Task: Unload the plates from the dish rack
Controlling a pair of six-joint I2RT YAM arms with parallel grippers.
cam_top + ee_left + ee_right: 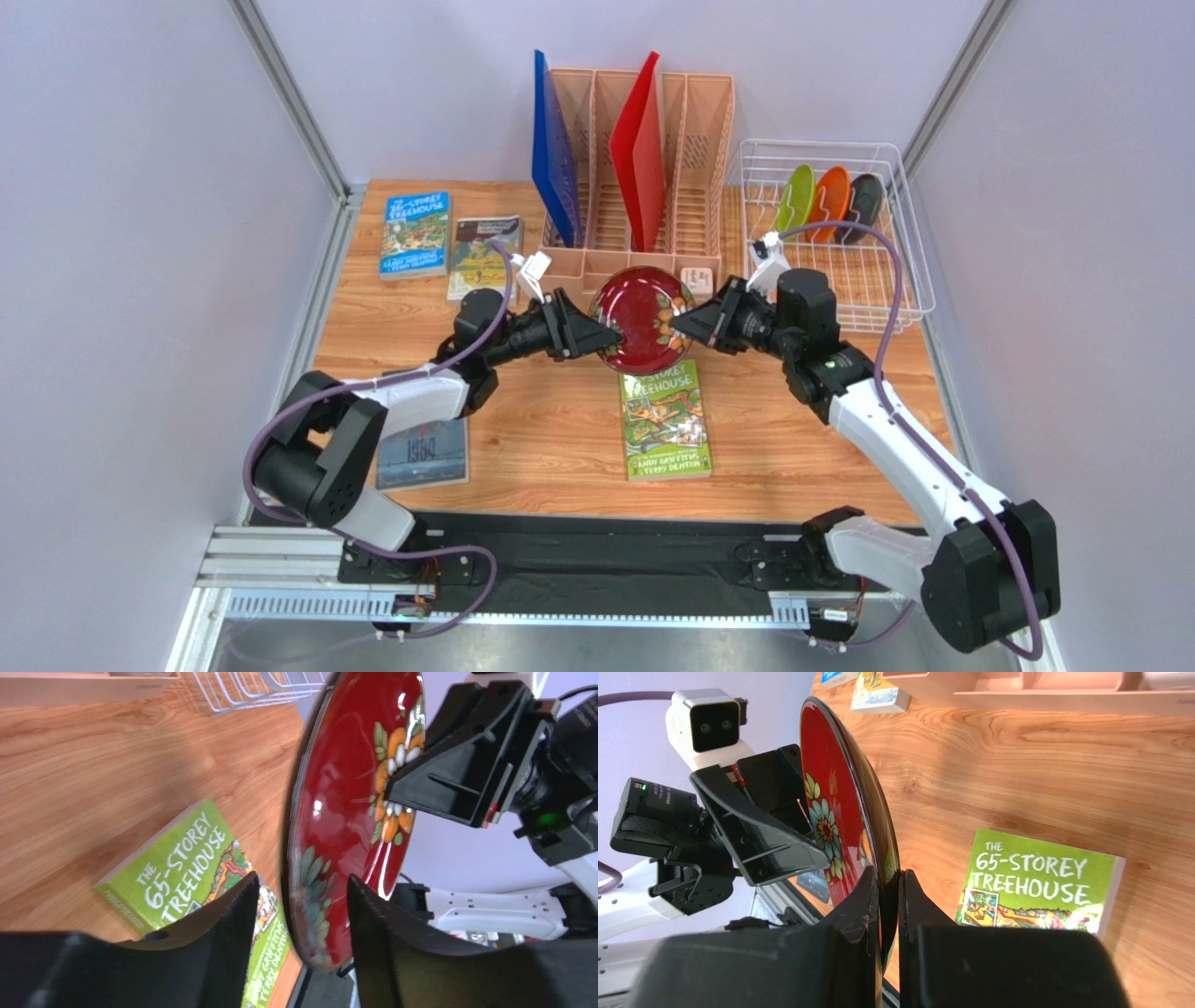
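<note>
Dark red floral plate (640, 319) is off the table, face up, between the 2 arms. It sits in front of the pink file organiser (701, 126) and above the green book (665, 420).

Right gripper (679, 325): fingers pinched tight on the plate's right rim.

Left gripper (613, 340): jaws part-open, straddling the opposite rim. A gap shows on 1 side, so not clamped.

Dish rack (909, 238), far right corner, holds 3 upright in a row: lime green plate (797, 196), orange plate (832, 200), dark teal-grey plate (863, 205).
</note>
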